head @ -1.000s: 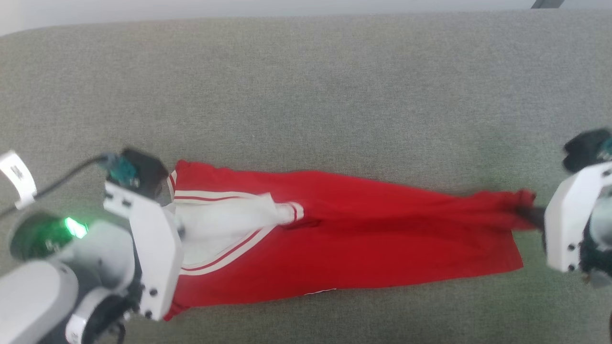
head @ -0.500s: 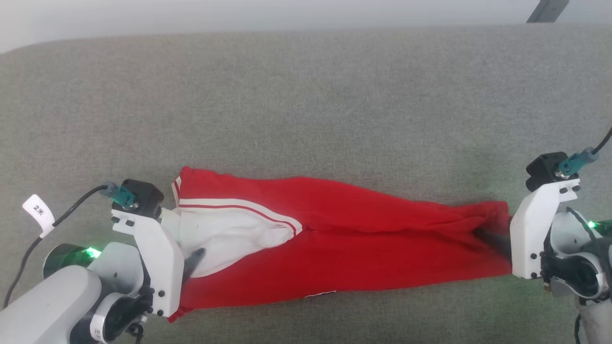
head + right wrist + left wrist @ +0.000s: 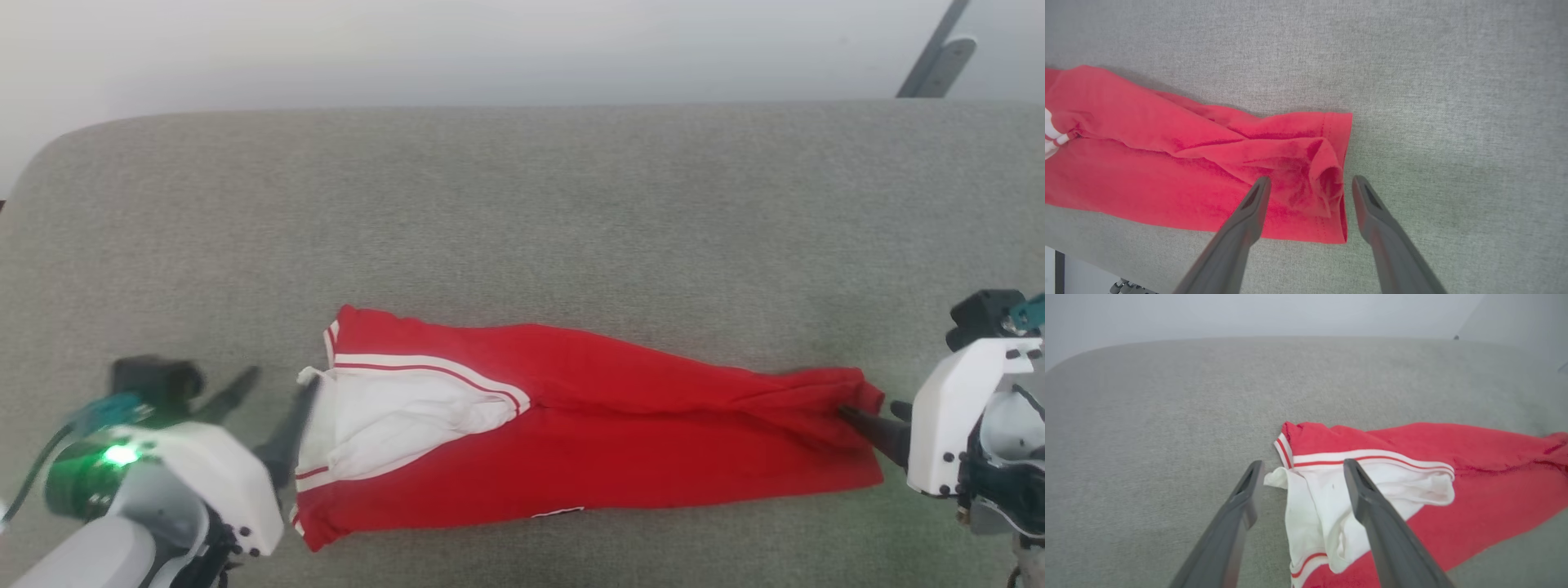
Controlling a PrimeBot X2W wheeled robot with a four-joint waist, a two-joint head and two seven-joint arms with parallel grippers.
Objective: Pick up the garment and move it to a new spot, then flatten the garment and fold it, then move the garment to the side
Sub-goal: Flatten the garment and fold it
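The garment (image 3: pixel 620 441), red with a white sleeve and red-and-white striped trim, lies stretched out left to right on the grey surface, folded lengthwise into a long band. My left gripper (image 3: pixel 273 400) is open just off its left end. In the left wrist view the open left gripper (image 3: pixel 1302 465) straddles the white sleeve edge of the garment (image 3: pixel 1453 514), which rests on the surface. My right gripper (image 3: pixel 873 412) is open at the right end. In the right wrist view the right gripper (image 3: pixel 1310 179) stands spread around the bunched hem corner of the garment (image 3: pixel 1167 171).
The grey fabric-covered table (image 3: pixel 522 204) has a rounded far-left corner and a far edge against a pale wall. A dark slanted bar (image 3: pixel 931 57) shows at the upper right. Bare surface lies beyond and to both sides of the cloth.
Both grippers have gone from shut on the garment's ends to open, and the cloth now lies free. The left gripper drew back leftward. The head camera tilted, shifting the whole picture down.
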